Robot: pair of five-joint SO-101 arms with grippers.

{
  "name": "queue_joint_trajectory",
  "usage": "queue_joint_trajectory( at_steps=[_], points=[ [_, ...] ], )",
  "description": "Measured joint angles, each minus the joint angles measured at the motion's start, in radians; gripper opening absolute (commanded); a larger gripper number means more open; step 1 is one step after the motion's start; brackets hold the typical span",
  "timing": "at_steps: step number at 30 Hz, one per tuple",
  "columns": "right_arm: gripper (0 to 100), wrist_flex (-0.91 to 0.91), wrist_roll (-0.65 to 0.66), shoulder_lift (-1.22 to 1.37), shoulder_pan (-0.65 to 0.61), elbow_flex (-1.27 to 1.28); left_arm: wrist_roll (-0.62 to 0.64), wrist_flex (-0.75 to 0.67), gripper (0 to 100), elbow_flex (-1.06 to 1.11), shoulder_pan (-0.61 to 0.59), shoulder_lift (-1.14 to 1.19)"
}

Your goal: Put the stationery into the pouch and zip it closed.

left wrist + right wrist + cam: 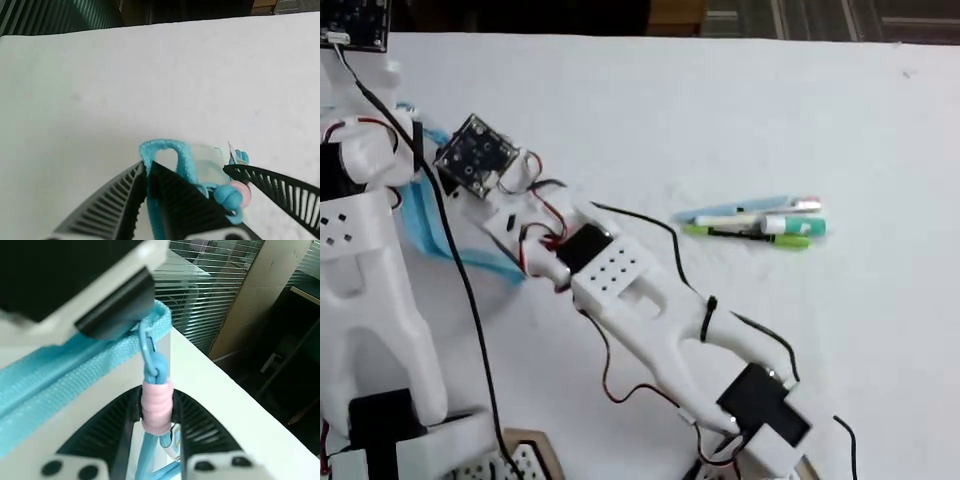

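Likely a lab or office: white table (pixel 720 120), slatted window blinds (pixel 210 295).

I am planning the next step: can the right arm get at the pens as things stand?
Probably not yet. The right end effector is shut on the pink zipper pull of the pouch, away from the pens. It would have to let go first; the table toward them looks free.

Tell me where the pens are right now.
In the high view the pens lie bunched on the white table, right of centre, apart from the blue pouch over at the left.
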Motion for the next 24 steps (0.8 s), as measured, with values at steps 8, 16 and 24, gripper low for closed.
queue_joint_trajectory(
  at_steps=[8, 16, 24],
  points=[
    [1.7, 0.178, 0.000, -0.173, -0.005, 0.077, 0.002, 0.000, 2, 0.000, 0.002, 0.000],
    [1.7, 0.311, 0.002, -0.560, 0.002, 0.390, 0.002, 0.000, 2, -0.011, 0.002, 0.061],
    [1.7, 0.443, 0.003, -0.937, 0.098, 0.628, 0.002, -0.002, 2, -0.012, 0.002, 0.075]
  ],
)
